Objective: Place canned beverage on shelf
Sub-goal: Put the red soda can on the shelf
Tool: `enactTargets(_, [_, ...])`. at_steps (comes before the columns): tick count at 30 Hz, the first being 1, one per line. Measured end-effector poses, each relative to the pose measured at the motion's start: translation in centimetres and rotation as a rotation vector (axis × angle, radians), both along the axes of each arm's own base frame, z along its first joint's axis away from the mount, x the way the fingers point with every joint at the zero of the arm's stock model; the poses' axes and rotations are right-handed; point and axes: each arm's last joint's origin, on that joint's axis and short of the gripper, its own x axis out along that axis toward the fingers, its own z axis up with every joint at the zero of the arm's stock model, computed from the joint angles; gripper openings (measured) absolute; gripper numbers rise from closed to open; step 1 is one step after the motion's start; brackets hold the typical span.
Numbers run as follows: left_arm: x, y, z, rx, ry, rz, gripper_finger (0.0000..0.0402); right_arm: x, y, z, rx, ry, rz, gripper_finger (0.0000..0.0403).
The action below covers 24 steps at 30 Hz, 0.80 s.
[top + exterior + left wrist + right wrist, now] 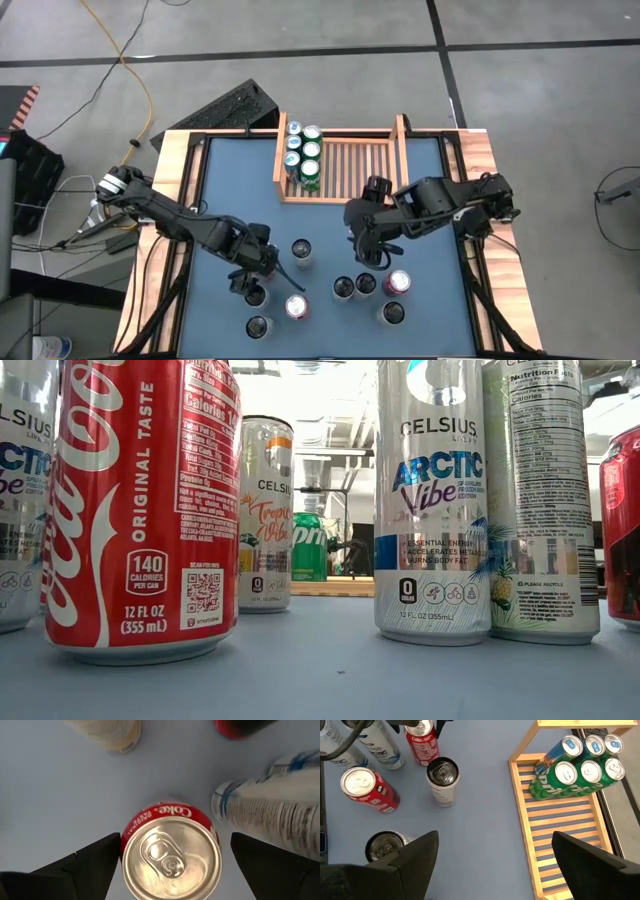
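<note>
Coke can (pixel 171 854): upright on blue table (pixel 225 180), well short of shelf (pixel 350 170). Left gripper (pixel 170 857) wide, straddling can top; descend centred, close below rim, avoid neighbouring white can (pixel 270 805). Right gripper (pixel 490 865) wide, empty, waiting near shelf.

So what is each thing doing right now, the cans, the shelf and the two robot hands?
Shelf: partly filled, cans only along one side.
Green cans: upright in the shelf.
Coke can: upright on the table, between the left fingers, not gripped.
Other loose cans: upright on the table.
Left gripper: open, over the Coke can.
Right gripper: open, empty.
</note>
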Motion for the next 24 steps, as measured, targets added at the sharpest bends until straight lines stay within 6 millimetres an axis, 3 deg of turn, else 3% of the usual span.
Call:
enactTargets(6, [0.33, 0.60, -0.08, -0.020, 0.007, 0.026, 0.0350, -0.07, 0.22, 0.00, 0.000, 0.000, 0.007, 0.0376])
enactTargets(13, [0.49, 0.75, -0.04, -0.034, 0.001, 0.035, 0.0268, -0.18, 0.53, 0.00, 0.000, 0.000, 0.018, 0.0376])
enactTargets(24, [0.22, 1.13, 0.89, -0.010, -0.024, 0.095, 0.0268, -0.54, 0.82, 0.23, -0.011, -0.002, 0.047, 0.0368])
